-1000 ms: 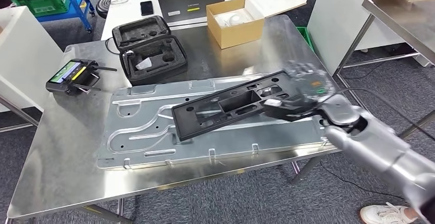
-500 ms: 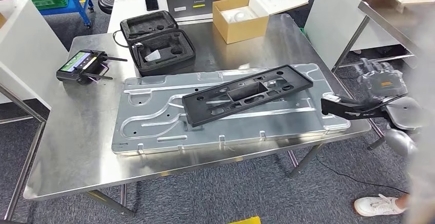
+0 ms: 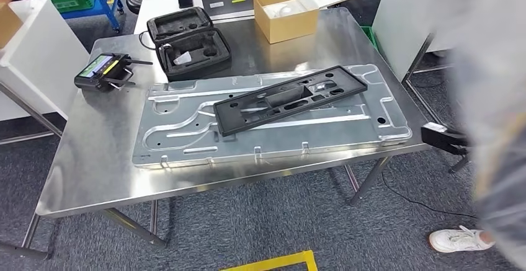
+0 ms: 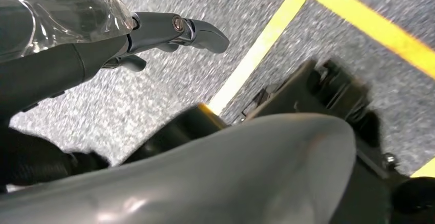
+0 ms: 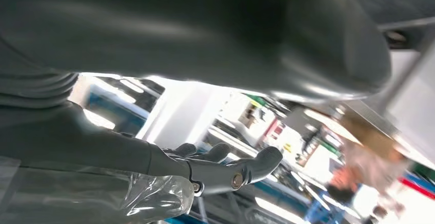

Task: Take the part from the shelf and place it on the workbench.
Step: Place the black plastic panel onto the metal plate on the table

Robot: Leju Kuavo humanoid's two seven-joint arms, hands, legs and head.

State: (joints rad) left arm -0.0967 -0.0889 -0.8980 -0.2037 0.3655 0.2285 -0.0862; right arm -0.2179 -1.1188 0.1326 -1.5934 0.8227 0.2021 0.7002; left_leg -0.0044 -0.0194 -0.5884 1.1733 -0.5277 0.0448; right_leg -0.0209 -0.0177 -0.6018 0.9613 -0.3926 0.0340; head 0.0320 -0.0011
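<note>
The long black plastic part (image 3: 290,99) lies flat and slanted across a large grey pressed-metal plate (image 3: 186,137) on the steel workbench (image 3: 93,172). Nothing touches it. My right arm is a grey blur along the right edge of the head view, with the black camera mount on my right wrist (image 3: 443,138) just off the table's right corner. In the right wrist view my right hand (image 5: 225,170) has its fingers stretched out and holds nothing. My left hand (image 4: 154,29) hangs over grey carpet, fingers extended and empty.
At the back of the bench stand an open black foam case (image 3: 189,44), a handheld controller (image 3: 104,71) and an open cardboard box (image 3: 286,13). Yellow floor tape (image 3: 273,263) runs in front. A person's white shoe (image 3: 458,240) is at the lower right.
My right hand has let go of the black part and drawn back to the right, off the table edge. The part stays on the plate. The camera has shifted, showing more floor.
</note>
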